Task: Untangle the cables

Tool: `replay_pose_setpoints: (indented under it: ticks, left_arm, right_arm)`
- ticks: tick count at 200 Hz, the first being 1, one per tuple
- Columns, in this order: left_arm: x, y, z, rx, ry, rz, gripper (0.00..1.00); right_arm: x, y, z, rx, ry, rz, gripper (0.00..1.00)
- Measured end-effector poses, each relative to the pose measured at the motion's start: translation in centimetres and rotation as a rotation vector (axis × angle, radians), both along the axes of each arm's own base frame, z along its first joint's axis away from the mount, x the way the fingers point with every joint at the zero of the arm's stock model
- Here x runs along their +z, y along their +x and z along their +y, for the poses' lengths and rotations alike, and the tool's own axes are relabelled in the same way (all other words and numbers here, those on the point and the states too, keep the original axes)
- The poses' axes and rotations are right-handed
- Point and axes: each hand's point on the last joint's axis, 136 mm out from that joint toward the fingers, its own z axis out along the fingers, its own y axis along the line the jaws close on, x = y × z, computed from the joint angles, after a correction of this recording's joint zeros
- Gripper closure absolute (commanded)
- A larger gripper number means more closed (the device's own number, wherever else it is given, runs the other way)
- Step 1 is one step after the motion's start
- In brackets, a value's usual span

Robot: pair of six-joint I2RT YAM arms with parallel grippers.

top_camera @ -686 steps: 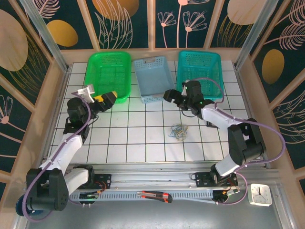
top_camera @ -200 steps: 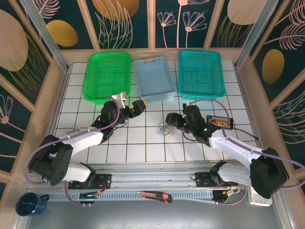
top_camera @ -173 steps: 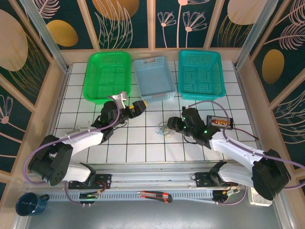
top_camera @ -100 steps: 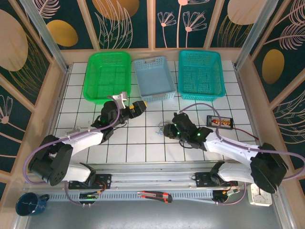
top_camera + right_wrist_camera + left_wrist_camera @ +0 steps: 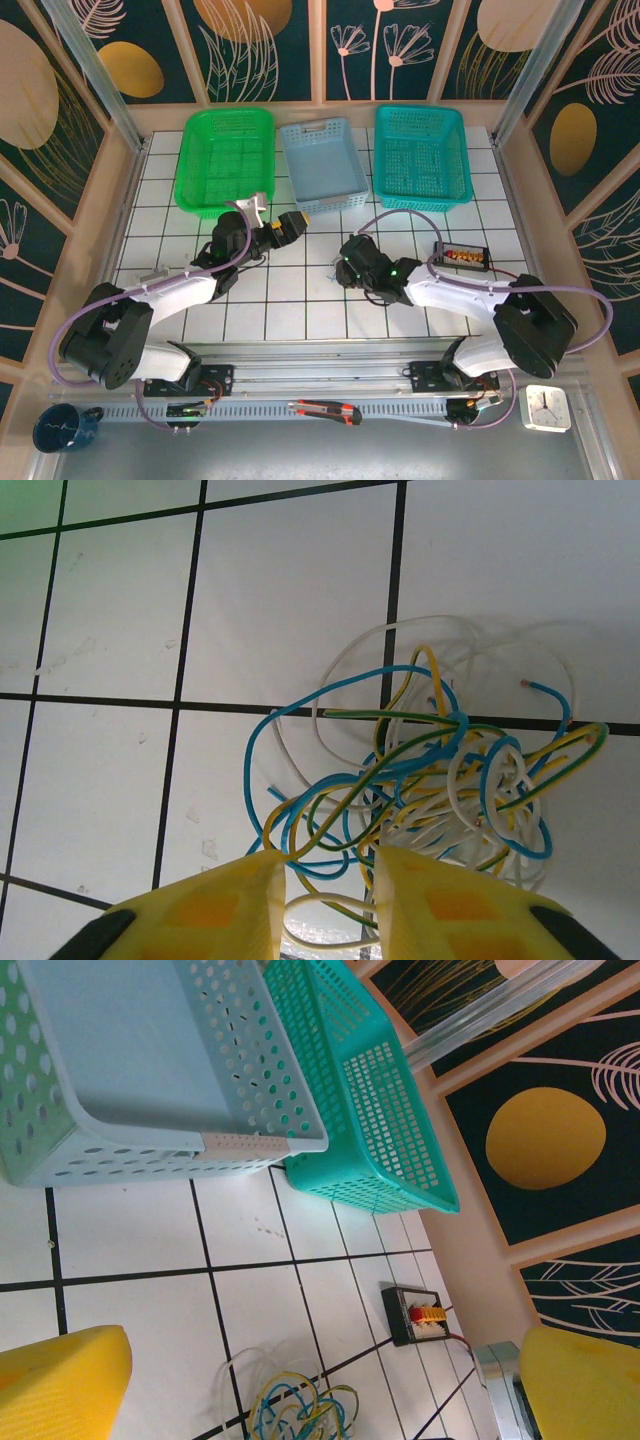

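Since a second ago my right arm has moved toward the near edge of the worktop [image 5: 250, 300], and my right pincer [image 5: 325, 905] has drawn its jaws in from wide to narrow. It now sits low over the cables [image 5: 420, 780], a loose knot of blue, yellow, green and white wires lying on the white tiles about mid-worktop, in front of the light-blue basket [image 5: 320, 165] at the far edge.

I have come at the near fringe of the knot, not its dense heart. There a few loops stand free, so a strand can be drawn out without dragging the whole bundle. A blue and a yellow loop run into the gap between my yellow pads [image 5: 200, 915]. The pads are close but not touching, and I cannot tell whether any wire is pinched yet.

My left pincer [image 5: 297, 222] hangs fully spread just left of the knot, clear of it and holding nothing. I judge it waits there to take the opposite side once I lift. The small black connector board [image 5: 462, 257] lies well apart to the right, out of the way.
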Motion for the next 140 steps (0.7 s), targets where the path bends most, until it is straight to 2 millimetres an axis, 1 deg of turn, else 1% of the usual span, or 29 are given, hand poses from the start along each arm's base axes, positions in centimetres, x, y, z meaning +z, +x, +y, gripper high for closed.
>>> replay_pose_setpoints:
  ticks: [23,63,79,92,117,140]
  left_arm:
    - [0.0,0.0,0.0,0.000,0.000,0.000,0.01]
    - [0.0,0.0,0.0,0.000,0.000,0.000,0.01]
    - [0.0,0.0,0.0,0.000,0.000,0.000,0.01]
    - [0.0,0.0,0.0,0.000,0.000,0.000,0.01]
    - [0.0,0.0,0.0,0.000,0.000,0.000,0.01]
    - [0.0,0.0,0.0,0.000,0.000,0.000,0.01]
  right_arm:
    - [0.0,-0.1,0.1,0.003,-0.010,-0.006,0.73]
    - [-0.1,-0.4,-0.3,0.000,-0.035,-0.007,0.66]
    - [0.6,-0.6,-0.5,-0.003,-0.029,-0.014,0.65]
    - [1.5,-0.7,-0.6,-0.006,-0.010,-0.030,0.66]
    - [3.0,-0.8,-0.6,-0.013,0.029,-0.055,0.68]
    - [3.3,-0.9,-0.6,-0.010,0.037,-0.060,0.71]
